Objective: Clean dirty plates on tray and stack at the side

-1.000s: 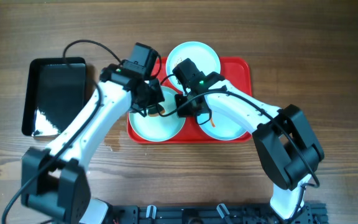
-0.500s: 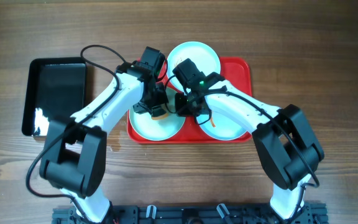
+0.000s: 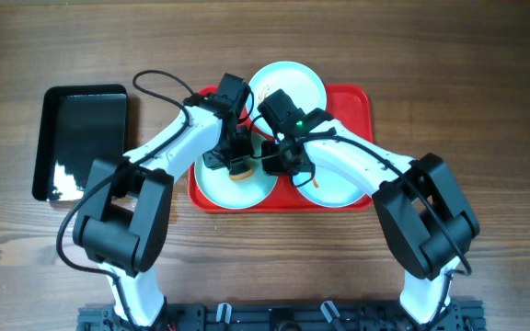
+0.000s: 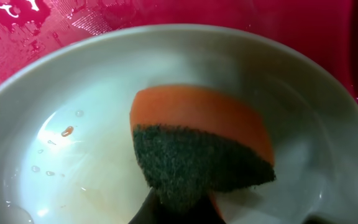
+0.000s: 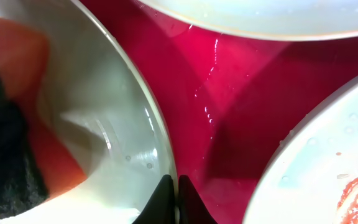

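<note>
Overhead: all three plates are found on the tray [image 3: 357,103]; none is stacked at the side. The near-right plate [image 3: 343,191] is seen smeared at its centre; the far plate [image 3: 293,85] appears smeared too. Both arms are bent inward over the near-left plate [image 3: 219,188].

Left wrist: the sponge [image 4: 197,149] is pinched by the left gripper [image 4: 178,208] and held down into that plate's bowl. Cleaning is judged barely begun.

Right wrist: the right gripper [image 5: 174,196] is closed upon that plate's rim.
</note>
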`<move>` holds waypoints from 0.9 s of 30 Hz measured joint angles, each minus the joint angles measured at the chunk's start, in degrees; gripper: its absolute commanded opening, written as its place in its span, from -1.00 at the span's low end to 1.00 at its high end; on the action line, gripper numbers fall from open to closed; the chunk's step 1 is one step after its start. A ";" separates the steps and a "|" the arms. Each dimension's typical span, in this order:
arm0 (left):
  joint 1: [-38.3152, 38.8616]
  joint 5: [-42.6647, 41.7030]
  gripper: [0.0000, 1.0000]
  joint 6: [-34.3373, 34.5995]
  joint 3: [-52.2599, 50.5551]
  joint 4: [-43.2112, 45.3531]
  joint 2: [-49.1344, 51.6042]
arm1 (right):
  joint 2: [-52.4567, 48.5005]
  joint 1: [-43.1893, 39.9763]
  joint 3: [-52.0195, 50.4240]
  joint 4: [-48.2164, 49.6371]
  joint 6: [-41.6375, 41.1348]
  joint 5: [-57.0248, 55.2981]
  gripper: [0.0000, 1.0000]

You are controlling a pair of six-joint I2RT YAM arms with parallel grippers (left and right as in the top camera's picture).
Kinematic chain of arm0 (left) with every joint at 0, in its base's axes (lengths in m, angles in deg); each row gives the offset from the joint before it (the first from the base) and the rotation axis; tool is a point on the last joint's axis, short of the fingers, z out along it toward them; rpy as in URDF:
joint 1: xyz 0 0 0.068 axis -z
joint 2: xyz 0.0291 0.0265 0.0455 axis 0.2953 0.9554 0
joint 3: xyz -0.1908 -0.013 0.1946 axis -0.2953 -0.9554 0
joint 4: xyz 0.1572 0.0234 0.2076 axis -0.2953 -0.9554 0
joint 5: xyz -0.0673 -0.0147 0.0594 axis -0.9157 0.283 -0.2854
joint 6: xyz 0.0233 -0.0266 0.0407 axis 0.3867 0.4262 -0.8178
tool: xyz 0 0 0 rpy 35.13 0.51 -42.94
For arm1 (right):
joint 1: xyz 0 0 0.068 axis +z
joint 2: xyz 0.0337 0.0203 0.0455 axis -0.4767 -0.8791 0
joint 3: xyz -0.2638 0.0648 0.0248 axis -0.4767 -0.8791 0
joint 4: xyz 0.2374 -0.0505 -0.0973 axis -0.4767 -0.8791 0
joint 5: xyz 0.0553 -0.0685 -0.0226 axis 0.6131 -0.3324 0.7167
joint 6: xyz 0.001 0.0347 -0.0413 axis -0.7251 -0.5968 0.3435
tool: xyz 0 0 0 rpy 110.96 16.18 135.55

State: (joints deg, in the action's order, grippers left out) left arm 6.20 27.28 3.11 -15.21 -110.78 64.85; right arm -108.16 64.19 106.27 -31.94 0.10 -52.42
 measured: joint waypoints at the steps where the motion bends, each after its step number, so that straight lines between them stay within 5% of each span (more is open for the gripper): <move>1: 0.00 0.20 -0.92 0.00 0.07 -0.13 0.00 | 0.00 0.00 0.00 0.00 0.00 0.00 -0.91; 27: -5.22 4.44 -0.92 -1.07 -0.35 0.33 0.48 | 0.02 0.28 0.02 0.83 -0.15 0.96 -0.91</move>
State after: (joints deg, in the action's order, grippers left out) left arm 0.98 31.72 2.04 -15.56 -110.45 65.33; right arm -108.14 64.48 106.29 -31.11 -0.06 -51.46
